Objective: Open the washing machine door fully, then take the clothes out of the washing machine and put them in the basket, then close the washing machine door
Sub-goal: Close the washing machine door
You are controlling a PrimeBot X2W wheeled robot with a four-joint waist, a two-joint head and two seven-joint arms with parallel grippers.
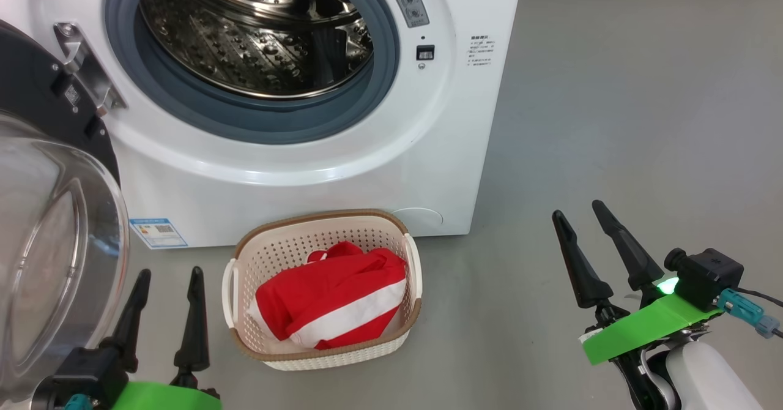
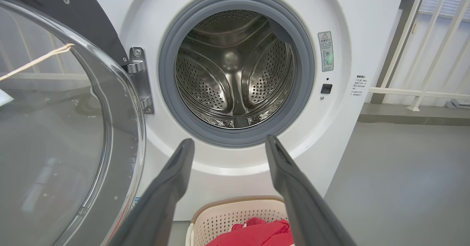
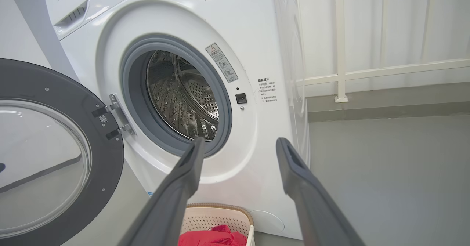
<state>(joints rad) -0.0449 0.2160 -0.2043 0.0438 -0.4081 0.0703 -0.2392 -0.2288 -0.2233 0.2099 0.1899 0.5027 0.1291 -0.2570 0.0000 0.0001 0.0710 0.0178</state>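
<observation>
The white washing machine (image 1: 342, 177) stands ahead, its steel drum (image 1: 257, 30) bare inside. Its door (image 1: 55, 238) hangs swung out to the left, glass bowl bulging toward me. Red clothes (image 1: 333, 303) with a white stripe lie in the cream basket (image 1: 244, 257) on the floor in front of the machine. My left gripper (image 1: 170, 281) is open just left of the basket, beside the door's glass. My right gripper (image 1: 578, 211) is open over the floor well to the right of the basket. Nothing sits between either pair of fingers.
A blue label sticker (image 1: 158, 232) marks the machine's lower left front. Grey floor (image 1: 642, 122) stretches to the right. In the right wrist view a white railing (image 3: 367, 71) runs along the wall behind the machine (image 3: 264, 128).
</observation>
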